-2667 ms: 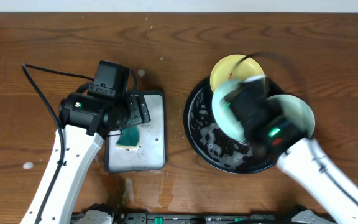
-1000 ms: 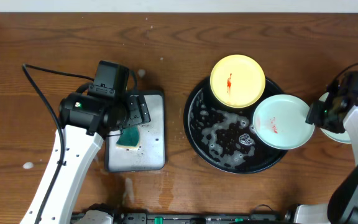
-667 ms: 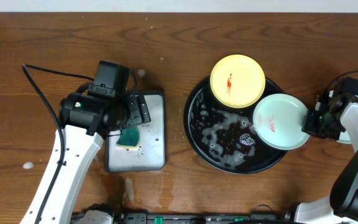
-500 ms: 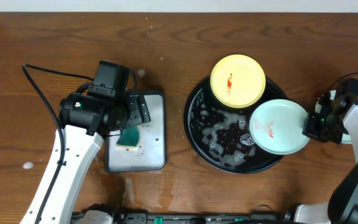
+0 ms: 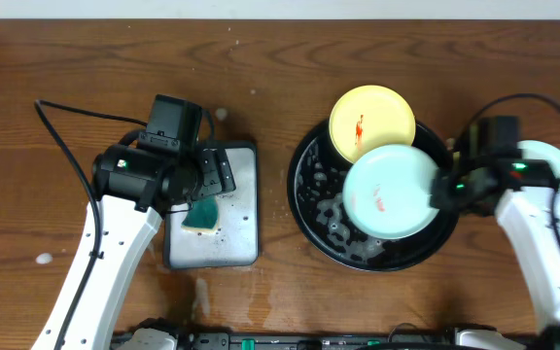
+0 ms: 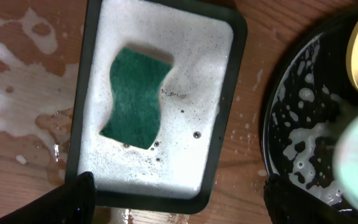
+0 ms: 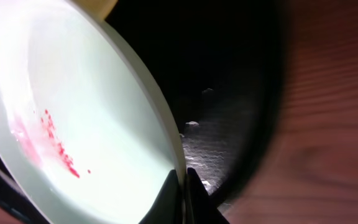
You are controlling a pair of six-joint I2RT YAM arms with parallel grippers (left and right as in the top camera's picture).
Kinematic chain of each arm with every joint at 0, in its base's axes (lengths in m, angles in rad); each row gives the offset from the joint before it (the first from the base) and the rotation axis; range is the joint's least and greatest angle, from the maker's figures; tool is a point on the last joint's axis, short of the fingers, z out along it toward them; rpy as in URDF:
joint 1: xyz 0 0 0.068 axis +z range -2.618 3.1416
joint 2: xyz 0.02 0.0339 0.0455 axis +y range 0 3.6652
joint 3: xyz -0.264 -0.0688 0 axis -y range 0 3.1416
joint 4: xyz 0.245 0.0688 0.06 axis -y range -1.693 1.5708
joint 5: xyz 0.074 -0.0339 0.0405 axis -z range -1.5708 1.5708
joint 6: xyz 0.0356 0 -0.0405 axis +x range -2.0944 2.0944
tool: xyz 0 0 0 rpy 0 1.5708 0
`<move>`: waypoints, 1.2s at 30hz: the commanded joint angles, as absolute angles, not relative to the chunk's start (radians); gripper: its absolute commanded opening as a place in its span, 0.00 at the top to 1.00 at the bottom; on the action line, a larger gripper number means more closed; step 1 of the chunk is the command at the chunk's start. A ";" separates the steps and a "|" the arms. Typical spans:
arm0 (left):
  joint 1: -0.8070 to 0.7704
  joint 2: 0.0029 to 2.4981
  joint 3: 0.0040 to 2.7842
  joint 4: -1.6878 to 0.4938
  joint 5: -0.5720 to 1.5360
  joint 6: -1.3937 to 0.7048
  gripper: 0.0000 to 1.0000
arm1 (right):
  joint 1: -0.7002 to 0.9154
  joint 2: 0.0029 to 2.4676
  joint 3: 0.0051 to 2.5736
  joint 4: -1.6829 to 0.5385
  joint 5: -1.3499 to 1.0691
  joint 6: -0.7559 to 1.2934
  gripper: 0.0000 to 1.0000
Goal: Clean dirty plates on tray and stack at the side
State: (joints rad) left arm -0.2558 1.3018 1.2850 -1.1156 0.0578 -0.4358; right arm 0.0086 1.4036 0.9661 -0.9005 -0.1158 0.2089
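Observation:
The black tray point(image 5: 296, 194) holds soapy water. A pale yellow plate point(image 5: 372, 119) with a red smear leans on its far rim. My right gripper point(image 5: 442, 190) is shut on the right rim of a mint-green plate point(image 5: 387, 192) with a red smear and holds it over the tray's middle. The right wrist view shows the fingers point(image 7: 182, 186) pinching that plate point(image 7: 73, 124) by its edge. A second mint-green plate point(image 5: 541, 156) lies on the table to the right of the tray, partly hidden by my right arm. My left gripper point(image 5: 207, 180) is open and empty.
A rectangular grey-white tray point(image 5: 241, 243) of foam with a green sponge point(image 5: 202, 214) sits left of the black tray, under my left gripper point(image 6: 179, 199). The sponge point(image 6: 135, 99) lies in the foam. Water puddles point(image 6: 17, 106) wet the table on the left.
My right gripper has taken the mint-green plate by its rim and moved it left, from the tray's right edge to over the tray's middle. The left arm has not moved.

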 commanded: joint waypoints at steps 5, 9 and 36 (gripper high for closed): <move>-0.252 1.301 1.285 -1.110 0.062 -0.423 0.13 | 0.139 1.481 0.880 -0.799 -0.092 0.381 0.77; -0.252 1.302 1.284 -1.118 0.060 -0.416 0.14 | 0.130 1.452 0.966 -0.843 -0.076 0.291 0.58; -0.252 1.763 0.956 -0.669 -0.022 -0.428 0.92 | 0.133 1.270 1.095 -1.069 -0.195 0.103 0.62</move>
State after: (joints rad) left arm -0.2546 1.7317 0.9550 -0.6750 -0.1394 -0.4664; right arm 0.1295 1.2633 1.1034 -1.0687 -0.1833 0.1181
